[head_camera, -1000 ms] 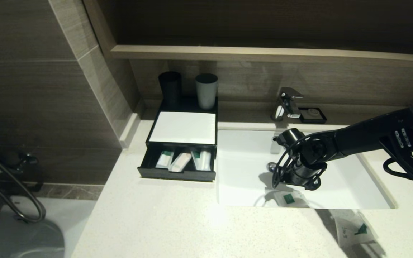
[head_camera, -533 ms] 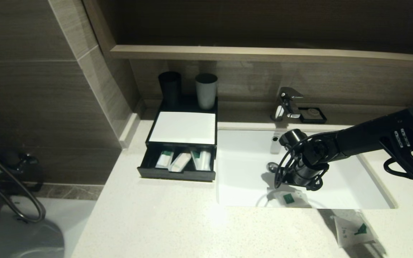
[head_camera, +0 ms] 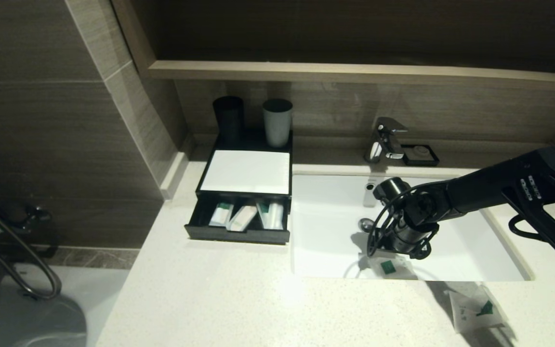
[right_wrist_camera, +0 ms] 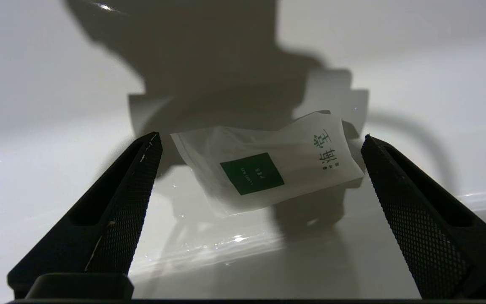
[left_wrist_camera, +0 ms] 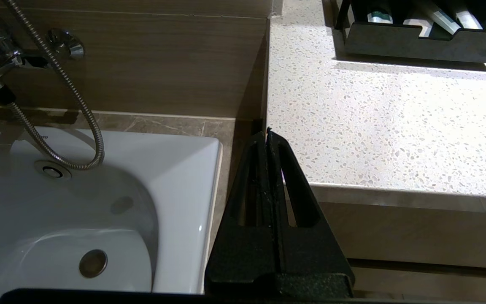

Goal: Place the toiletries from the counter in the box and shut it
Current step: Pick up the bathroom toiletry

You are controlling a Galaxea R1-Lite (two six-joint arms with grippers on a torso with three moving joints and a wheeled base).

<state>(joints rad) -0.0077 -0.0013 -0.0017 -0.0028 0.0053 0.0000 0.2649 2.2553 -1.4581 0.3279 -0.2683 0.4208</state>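
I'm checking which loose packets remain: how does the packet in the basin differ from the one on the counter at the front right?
The small clear packet with a green square label lies inside the white basin, under the open right hand; the larger clear packet with a green triangular mark lies on the speckled counter, away from that hand. Both are see-through packets outside the open black drawer.

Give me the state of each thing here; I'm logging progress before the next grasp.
box drawer: open, four packets inside.
square packet: lying in the basin, not gripped.
second packet: loose on the counter.
right gripper: open, fingers either side of the square packet.
left gripper: shut, parked beside the counter edge.
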